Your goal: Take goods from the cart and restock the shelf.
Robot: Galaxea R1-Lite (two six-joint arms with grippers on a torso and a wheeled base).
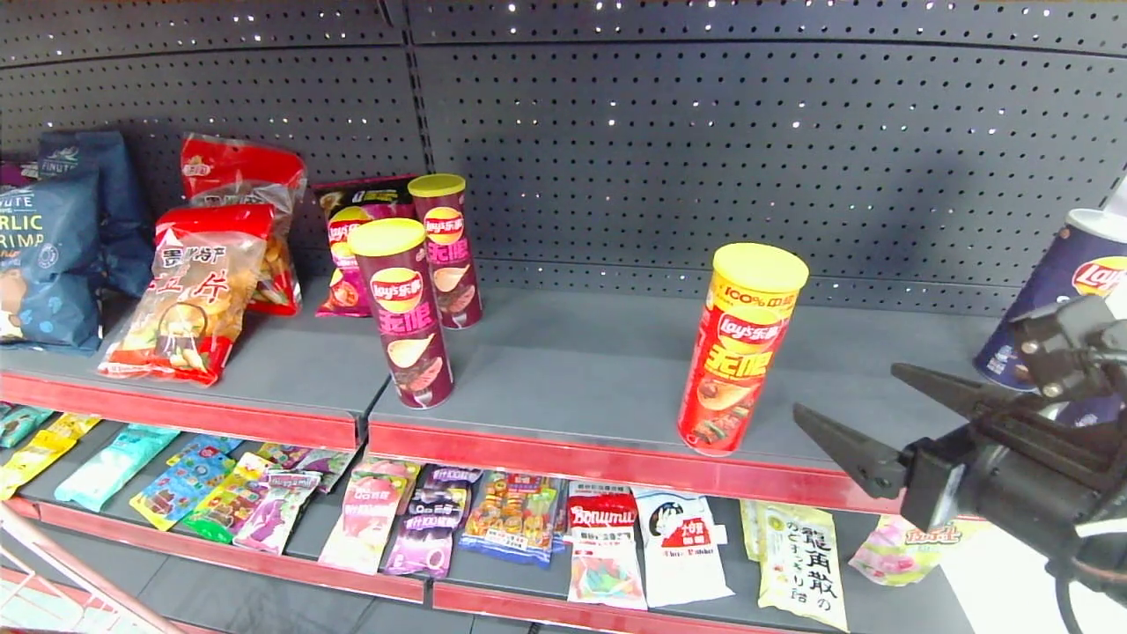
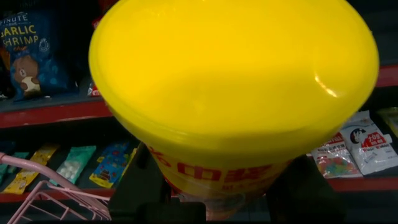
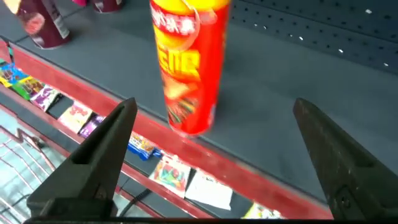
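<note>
My right gripper (image 1: 845,392) hangs at the front of the upper shelf (image 1: 563,370) with its two dark fingers (image 1: 850,449) spread wide and nothing between them. The red can (image 1: 744,352) stands upright near the shelf's red front edge, beyond the fingertips and clear of both. In the right wrist view the gripper (image 3: 214,104) frames that can (image 3: 186,68). The can sits ahead of the gap and closer to one finger (image 3: 93,168) than to the other, with open shelf showing between it and each tip.

My left gripper (image 2: 222,196) pinches a held can (image 2: 233,93), whose yellow lid faces the wrist camera. A dark finger (image 2: 140,193) presses each side of the body below the lid. To the left of those fingers I see the pink wire cart (image 2: 56,199).

Past the red can, on the far side from my right fingers, two purple cans (image 1: 401,313) stand upright, one near the front edge and one further back. Beyond them are snack bags (image 1: 189,295). A blue can (image 1: 1070,282) stands on the shelf just behind my right gripper, partly hidden by the wrist. Flat packets (image 1: 519,515) lie in a row on the lower shelf beneath the fingers.
</note>
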